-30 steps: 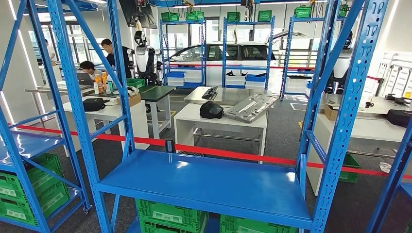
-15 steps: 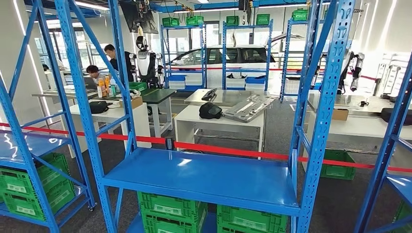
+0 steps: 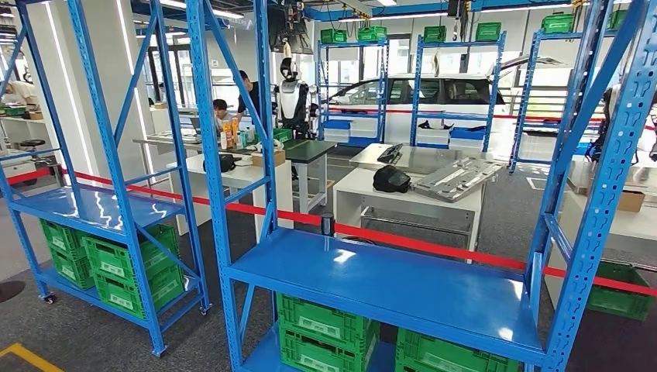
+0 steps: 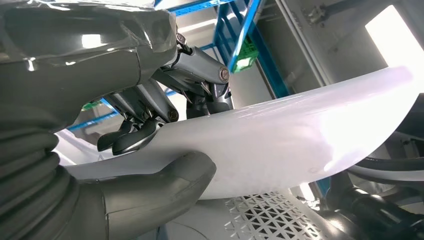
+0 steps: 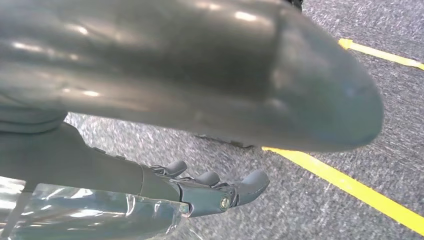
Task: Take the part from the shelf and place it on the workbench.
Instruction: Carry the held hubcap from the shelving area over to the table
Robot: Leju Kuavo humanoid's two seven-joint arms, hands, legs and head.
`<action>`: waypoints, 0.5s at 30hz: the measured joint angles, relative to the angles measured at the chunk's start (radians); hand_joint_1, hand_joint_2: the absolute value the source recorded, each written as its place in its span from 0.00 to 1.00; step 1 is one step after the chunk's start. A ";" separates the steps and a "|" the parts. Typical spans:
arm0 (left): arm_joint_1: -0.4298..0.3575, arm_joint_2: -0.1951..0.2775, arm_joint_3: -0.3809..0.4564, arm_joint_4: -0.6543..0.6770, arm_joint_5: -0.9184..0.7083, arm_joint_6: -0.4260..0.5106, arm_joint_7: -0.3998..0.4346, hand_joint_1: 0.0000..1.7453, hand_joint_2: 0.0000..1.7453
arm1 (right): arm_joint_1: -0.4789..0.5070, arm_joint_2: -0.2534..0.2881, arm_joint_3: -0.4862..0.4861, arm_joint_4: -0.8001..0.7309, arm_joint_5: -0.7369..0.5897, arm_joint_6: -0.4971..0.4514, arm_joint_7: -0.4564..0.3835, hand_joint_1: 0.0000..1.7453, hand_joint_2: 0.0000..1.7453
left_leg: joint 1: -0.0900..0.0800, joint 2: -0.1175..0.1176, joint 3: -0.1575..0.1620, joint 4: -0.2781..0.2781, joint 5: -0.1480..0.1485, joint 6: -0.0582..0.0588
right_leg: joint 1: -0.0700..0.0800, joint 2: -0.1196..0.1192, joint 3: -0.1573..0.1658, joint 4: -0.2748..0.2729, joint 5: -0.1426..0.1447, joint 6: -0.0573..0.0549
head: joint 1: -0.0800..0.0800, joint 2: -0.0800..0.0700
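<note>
Left hand (image 4: 145,125) clamps the white curved part (image 4: 300,135) between thumb and fingers for carrying to the workbench; right hand (image 5: 200,192) hangs empty, fingers loosely extended.

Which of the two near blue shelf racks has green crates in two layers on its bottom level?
Both: the left rack's green crates sit in two layers. Under the right rack, the crates show two layers.
</note>
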 joint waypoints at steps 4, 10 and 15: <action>-0.003 0.003 0.000 0.000 -0.004 0.004 0.006 1.00 1.00 | -0.001 -0.001 0.008 0.008 0.005 0.000 -0.001 0.00 0.00 | 0.002 -0.017 -0.024 0.016 0.003 -0.020 | 0.003 -0.012 0.010 -0.027 0.012 -0.024 | -0.002 0.000; -0.009 0.010 0.000 -0.001 -0.020 0.033 0.028 1.00 1.00 | 0.005 0.000 0.018 0.018 0.011 0.000 -0.003 0.00 0.00 | 0.020 0.060 -0.160 0.307 -0.135 -0.054 | 0.001 -0.068 0.004 -0.029 0.017 -0.042 | -0.010 0.000; -0.011 0.014 0.000 -0.002 -0.027 0.037 0.033 1.00 1.00 | 0.003 0.002 0.023 0.023 0.013 0.000 -0.004 0.00 0.00 | 0.016 0.122 -0.028 0.066 -0.028 -0.042 | 0.007 -0.118 0.008 -0.029 0.016 -0.039 | -0.013 0.000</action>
